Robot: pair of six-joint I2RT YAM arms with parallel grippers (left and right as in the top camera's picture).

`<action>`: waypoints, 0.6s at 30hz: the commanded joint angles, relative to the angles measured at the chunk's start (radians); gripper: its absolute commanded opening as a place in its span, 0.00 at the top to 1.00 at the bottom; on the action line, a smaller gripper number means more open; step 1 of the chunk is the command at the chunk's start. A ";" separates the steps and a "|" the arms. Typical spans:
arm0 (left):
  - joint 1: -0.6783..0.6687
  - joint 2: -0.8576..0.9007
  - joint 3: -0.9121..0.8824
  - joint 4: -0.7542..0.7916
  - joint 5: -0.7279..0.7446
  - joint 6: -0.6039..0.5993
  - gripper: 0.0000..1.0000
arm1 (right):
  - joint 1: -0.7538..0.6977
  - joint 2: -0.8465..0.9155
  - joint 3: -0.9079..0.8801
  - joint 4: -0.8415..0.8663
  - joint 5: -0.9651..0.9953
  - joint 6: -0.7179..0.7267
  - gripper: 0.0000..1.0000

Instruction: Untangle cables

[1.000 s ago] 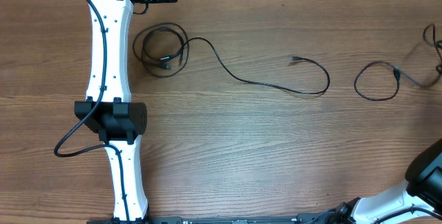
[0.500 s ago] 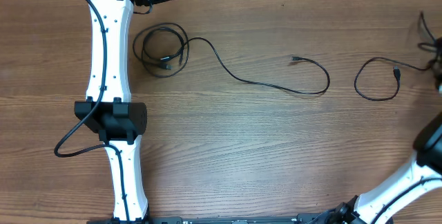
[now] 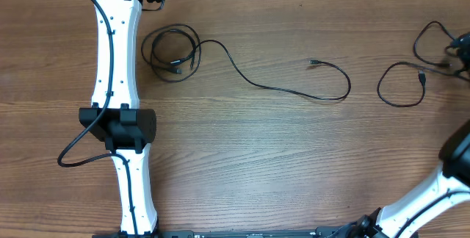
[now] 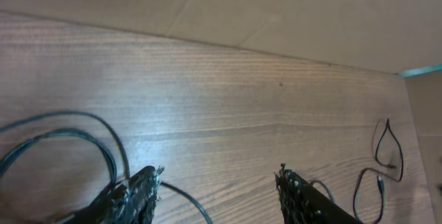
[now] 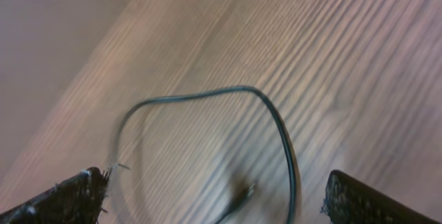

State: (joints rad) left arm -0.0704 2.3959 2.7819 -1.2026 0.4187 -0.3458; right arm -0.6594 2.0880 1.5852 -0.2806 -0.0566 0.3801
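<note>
Overhead camera: the wooden table (image 3: 242,164) carries two black cables, well apart. The coiled cable (image 3: 172,49) lies in loose rings just beside my left arm (image 3: 117,54), near the far edge. One strand leaves the coil, runs out toward the middle of the table, bends back on itself and ends in a small plug (image 3: 313,63). The second cable (image 3: 400,87) lies at the right side in an open loop with a plug end (image 3: 423,78) at the loop's right side. A further loop of black cord beside it reaches toward the right edge of the picture.

Left wrist camera: my left claw (image 4: 215,175) stands spread, its two dark fingers apart with a strand of black cable over the wood between them. Rings of the coiled cable show at lower left, just beside the left finger (image 4: 135,193); whether they touch I cannot tell. The second cable shows small at far right.

Right wrist camera: my right claw (image 5: 217,175) is spread wide too, its fingers at the bottom corners. A blurred loop of the second cable arches over the wood in the gap ahead of them. The blur hides whether it touches either finger.
</note>
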 commanded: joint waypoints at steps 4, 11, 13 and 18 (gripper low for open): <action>-0.002 -0.008 0.024 0.052 0.016 0.021 0.42 | 0.004 -0.286 0.121 -0.381 -0.008 0.083 0.00; -0.001 -0.008 0.024 0.055 -0.064 0.103 0.40 | 0.009 -0.340 0.114 -0.941 0.013 0.256 0.00; -0.001 -0.008 0.024 0.055 -0.090 0.133 0.40 | 0.020 -0.340 0.106 -1.030 0.050 0.293 0.00; 0.003 -0.008 0.024 0.055 -0.142 0.231 0.37 | 0.114 -0.344 0.078 -1.109 0.108 0.480 0.00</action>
State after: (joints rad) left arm -0.0704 2.3959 2.7819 -1.1511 0.3317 -0.2115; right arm -0.6094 1.7538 1.6779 -1.3975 0.0093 0.7078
